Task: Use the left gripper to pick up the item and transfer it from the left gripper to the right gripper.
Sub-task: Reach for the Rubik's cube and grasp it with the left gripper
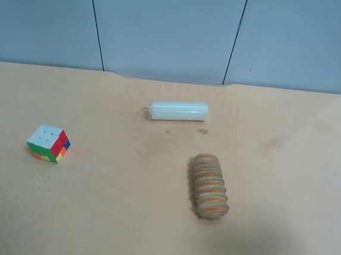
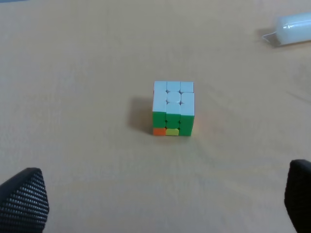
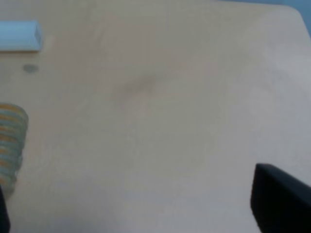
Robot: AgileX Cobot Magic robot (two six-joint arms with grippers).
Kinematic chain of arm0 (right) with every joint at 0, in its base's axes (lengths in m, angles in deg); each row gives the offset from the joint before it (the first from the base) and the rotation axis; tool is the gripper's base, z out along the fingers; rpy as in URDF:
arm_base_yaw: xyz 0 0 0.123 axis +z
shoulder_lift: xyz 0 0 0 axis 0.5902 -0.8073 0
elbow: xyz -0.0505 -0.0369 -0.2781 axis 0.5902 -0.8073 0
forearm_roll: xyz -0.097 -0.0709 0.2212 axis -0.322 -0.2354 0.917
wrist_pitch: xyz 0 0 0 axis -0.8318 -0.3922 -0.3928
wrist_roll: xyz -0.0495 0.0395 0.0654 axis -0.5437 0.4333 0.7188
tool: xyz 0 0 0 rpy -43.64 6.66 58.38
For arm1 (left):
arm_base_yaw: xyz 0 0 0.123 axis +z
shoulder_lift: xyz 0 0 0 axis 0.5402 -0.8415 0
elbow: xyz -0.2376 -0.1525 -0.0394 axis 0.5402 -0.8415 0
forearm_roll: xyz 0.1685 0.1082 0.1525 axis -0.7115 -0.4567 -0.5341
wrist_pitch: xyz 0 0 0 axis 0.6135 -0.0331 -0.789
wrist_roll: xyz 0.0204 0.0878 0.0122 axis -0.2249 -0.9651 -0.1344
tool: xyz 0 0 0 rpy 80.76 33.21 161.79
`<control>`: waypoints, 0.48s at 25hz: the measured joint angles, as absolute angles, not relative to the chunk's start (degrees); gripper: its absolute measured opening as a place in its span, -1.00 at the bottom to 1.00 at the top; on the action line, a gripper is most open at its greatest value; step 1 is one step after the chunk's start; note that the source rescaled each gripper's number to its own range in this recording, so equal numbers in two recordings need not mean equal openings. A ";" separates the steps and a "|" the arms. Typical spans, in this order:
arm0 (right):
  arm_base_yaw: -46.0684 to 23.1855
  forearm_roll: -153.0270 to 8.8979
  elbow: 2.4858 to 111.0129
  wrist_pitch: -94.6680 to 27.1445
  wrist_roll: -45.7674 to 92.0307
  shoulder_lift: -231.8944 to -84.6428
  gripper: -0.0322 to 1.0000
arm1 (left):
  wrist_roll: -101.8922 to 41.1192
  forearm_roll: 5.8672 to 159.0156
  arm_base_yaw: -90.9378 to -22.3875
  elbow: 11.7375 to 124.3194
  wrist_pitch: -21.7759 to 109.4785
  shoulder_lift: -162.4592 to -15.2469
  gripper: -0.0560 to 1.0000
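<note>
From the high camera, the cube [image 1: 48,143] sat on the tan table [image 1: 284,191] toward that view's left side, white face up and well apart from the other things. A white cylinder [image 1: 178,111] lay on its side near the middle, farther back. A ribbed roll [image 1: 209,186] lay nearer, just right of centre.

In the right wrist view, the right gripper [image 3: 141,208] had its jaws spread wide over bare table, gripping nothing. The end of the cylinder [image 3: 19,35] and part of the roll [image 3: 10,141] showed at the margin.

In the left wrist view, the left gripper [image 2: 160,199] likewise had its jaws wide apart. The cube [image 2: 174,109] rested on the table ahead of them, touching neither and roughly centred between them, with its green side facing the camera.
</note>
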State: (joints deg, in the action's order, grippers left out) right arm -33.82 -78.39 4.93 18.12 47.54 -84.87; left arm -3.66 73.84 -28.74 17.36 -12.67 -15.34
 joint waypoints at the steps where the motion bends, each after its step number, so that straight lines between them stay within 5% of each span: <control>1: -33.82 -78.39 4.93 18.12 47.54 -84.87 0.98 | -3.66 73.84 -28.74 17.36 -12.67 -15.34 1.00; 12: -33.82 -78.39 4.93 18.12 47.54 -84.87 0.98 | -3.66 73.84 -28.74 17.36 -12.67 -15.34 1.00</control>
State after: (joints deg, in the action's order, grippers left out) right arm -33.82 -78.39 4.93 18.12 47.54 -84.87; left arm -3.66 73.84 -28.74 17.36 -12.67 -15.34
